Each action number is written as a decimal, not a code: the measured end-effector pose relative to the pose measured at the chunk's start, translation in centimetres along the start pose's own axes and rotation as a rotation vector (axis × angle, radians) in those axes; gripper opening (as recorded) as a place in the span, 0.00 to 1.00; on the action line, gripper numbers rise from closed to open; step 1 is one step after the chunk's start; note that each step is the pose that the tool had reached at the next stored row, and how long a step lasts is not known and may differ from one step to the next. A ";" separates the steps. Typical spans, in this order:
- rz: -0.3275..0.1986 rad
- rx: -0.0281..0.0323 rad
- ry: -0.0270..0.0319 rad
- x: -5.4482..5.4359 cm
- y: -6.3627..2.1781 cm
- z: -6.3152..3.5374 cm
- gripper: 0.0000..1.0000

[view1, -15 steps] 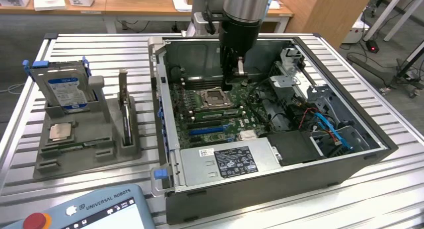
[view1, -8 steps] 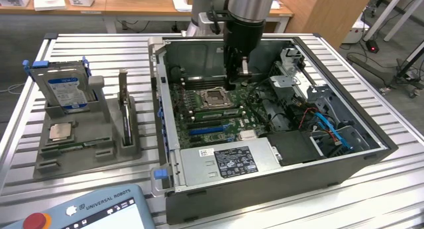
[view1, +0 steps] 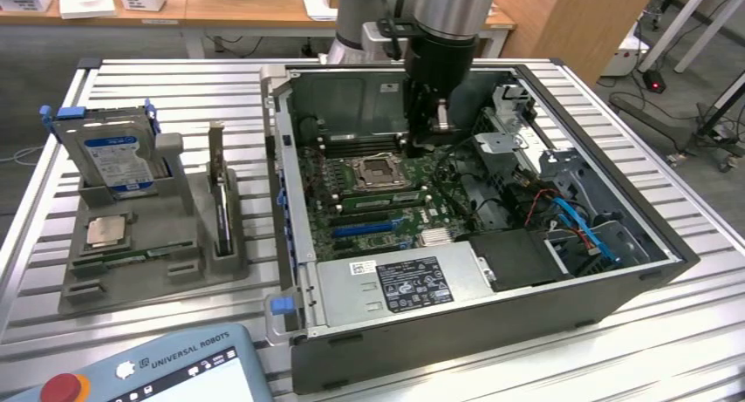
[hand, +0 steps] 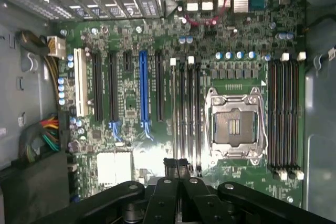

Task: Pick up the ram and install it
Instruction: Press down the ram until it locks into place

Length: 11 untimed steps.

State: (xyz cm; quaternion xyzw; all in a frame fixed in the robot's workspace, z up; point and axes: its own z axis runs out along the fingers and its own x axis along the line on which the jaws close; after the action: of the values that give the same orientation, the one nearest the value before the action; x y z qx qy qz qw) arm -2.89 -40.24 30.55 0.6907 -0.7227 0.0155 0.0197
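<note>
- The robot arm reaches down into an open computer case (view1: 466,337) lying on a slatted metal bench (view1: 664,350). Its hand (view1: 427,143) hangs just beside the empty processor socket (view1: 379,169).
- The hand (hand: 177,169) is clenched, fingers pressed together with nothing visible between them. In the wrist view the tips sit over one end of the memory slots next to the socket (hand: 234,124).
- The ram (view1: 382,198) appears as a thin green strip on edge in the slot bank just beside the socket, on the side toward the blue expansion slot (view1: 361,229).
- From the wrist, the ram (hand: 173,114) reads as a pale line in the outermost slot of that bank, the one farthest from the socket. Whether it is fully seated cannot be told.
- A second bank of memory slots (hand: 283,119) flanks the socket's opposite side.
- The grey power supply (view1: 402,284), with its label up, lies inside the case beyond the expansion slots from the socket.
- Well apart from the socket, outside the case, a grey holder (view1: 128,290) carries an upright hard drive (view1: 117,153), a square silver processor chip (view1: 107,230) and a dark expansion card (view1: 218,201) standing on edge.
- A teach pendant (view1: 152,371) rests at the bench edge, farther from the socket than the holder.
</note>
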 end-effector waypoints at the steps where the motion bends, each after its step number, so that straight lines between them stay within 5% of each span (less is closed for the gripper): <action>1: 0.000 0.0001 0.0000 0.0 -0.21 0.00 0.10; 11: -0.003 0.0001 0.0001 -0.1 -1.65 -0.02 0.10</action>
State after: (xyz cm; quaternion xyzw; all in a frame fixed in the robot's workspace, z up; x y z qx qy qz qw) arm -1.23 -40.20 30.55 0.6916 -0.7218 0.0155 0.0197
